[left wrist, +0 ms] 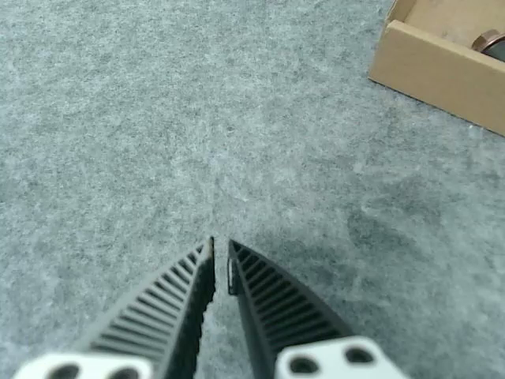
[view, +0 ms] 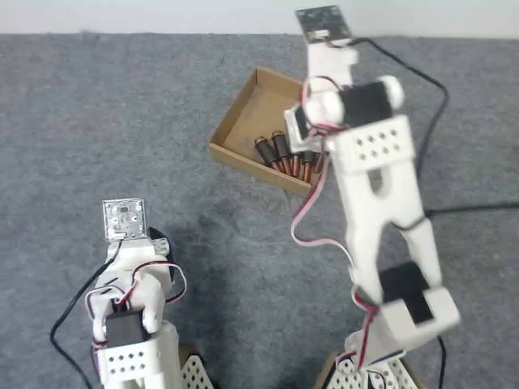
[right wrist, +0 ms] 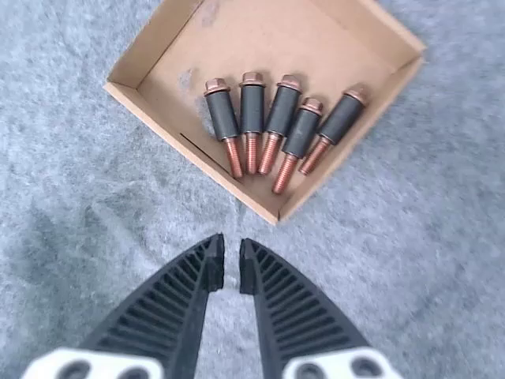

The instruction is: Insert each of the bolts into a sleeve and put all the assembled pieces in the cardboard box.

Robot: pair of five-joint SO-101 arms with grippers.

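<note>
Just ahead of the right claw (right wrist: 231,264), five sleeved bolts (right wrist: 282,110) lie side by side in the box (right wrist: 339,47), threaded ends pointing back toward its tips. That claw is closed and empty; the left claw (left wrist: 221,264), also closed and empty, seems well farther off.

At the top of the right wrist view we see the cardboard box (right wrist: 331,39), plain brown paperboard, matt, its floor lightly scuffed. Inside it the bolts (right wrist: 234,158) gleam as coppery metal with ridged threads, each in a sleeve (right wrist: 252,109) of dull, smooth black material. The grey table cover (view: 97,113) looks fuzzy and rough, like felt. The right gripper (right wrist: 231,264) and left gripper (left wrist: 221,260) show ribbed matt black plastic; the arms (view: 377,174) are smooth white plastic.
</note>
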